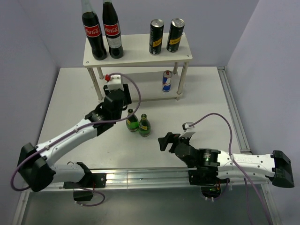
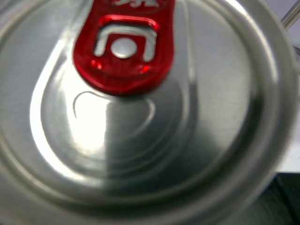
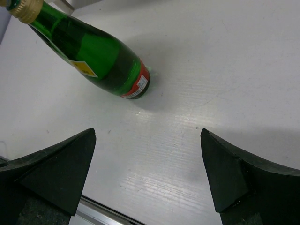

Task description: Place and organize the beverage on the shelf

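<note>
The left arm stretches forward, its pincer [image 1: 114,84] clamped on a can [image 2: 140,140]. The right arm lies low, pointing left, its pincer [image 3: 147,173] spread wide.

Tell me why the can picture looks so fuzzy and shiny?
Left wrist view: the can sits so close it blurs, with white glare on its lid. Right wrist view: the green bottle is sharp, with a soft shadow beside it.

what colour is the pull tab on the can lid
The pull tab is red, on the round silver-topped can; clearest in left wrist view.
</note>
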